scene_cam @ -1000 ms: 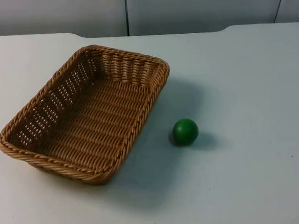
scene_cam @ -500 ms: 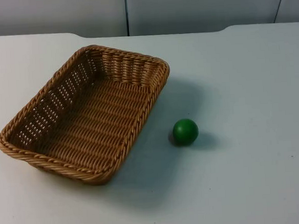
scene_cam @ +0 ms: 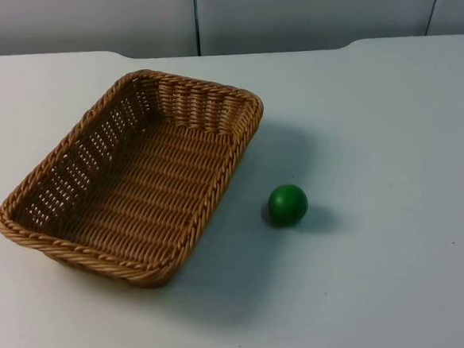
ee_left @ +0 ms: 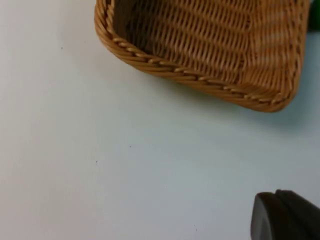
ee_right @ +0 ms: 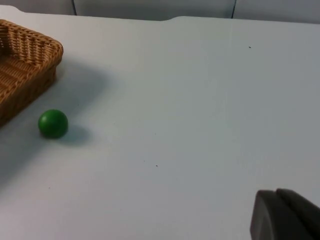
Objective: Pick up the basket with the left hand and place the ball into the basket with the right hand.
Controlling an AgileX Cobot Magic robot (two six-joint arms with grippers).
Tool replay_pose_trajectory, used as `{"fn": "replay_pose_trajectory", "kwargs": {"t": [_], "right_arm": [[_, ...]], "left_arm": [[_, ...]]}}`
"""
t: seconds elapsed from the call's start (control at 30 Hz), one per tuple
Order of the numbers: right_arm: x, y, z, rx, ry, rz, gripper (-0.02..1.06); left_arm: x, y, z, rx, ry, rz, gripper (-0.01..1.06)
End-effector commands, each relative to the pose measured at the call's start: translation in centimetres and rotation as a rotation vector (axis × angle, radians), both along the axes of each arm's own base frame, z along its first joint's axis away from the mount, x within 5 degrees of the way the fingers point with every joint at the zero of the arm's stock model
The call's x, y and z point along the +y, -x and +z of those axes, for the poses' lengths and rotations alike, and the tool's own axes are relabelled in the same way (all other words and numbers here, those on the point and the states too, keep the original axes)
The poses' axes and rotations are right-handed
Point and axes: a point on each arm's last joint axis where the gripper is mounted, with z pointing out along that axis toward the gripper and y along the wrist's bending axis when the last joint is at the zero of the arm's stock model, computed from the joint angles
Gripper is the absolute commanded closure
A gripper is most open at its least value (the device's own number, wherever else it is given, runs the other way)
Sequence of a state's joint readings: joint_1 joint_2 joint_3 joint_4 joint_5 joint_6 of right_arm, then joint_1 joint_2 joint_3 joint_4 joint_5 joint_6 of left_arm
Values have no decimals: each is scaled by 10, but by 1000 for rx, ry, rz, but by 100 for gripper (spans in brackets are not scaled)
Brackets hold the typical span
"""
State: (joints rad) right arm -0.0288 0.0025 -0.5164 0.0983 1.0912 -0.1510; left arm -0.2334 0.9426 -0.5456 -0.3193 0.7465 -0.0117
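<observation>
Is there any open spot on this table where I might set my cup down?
Plenty. The white table is bare from the green ball across to its right edge, and along the near edge in front of the wicker basket. The tightest spot is the narrow gap between ball and basket.

No readable text, label or number anywhere (none at all).

A white table top [scene_cam: 383, 291] ends at a grey partition wall [scene_cam: 284, 11].

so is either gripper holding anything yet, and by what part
Nothing is held. The basket and green ball both rest on the table, untouched.
</observation>
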Motion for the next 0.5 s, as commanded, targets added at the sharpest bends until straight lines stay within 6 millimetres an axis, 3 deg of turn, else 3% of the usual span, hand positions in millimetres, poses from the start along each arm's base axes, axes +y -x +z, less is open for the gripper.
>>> {"fn": "replay_pose_trajectory", "kwargs": {"t": [0.0,0.23,0.47], "right_arm": [[0,0,-1,-5,9,2,105],[0,0,-1,-5,9,2,105],[0,0,-1,-5,9,2,105]], "left_arm": [[-4,-13,-8,2,12,14,105],[-11,-54,-37,-44,0,55,105],[-10,-72,-55,-63,-24,108,105]]}}
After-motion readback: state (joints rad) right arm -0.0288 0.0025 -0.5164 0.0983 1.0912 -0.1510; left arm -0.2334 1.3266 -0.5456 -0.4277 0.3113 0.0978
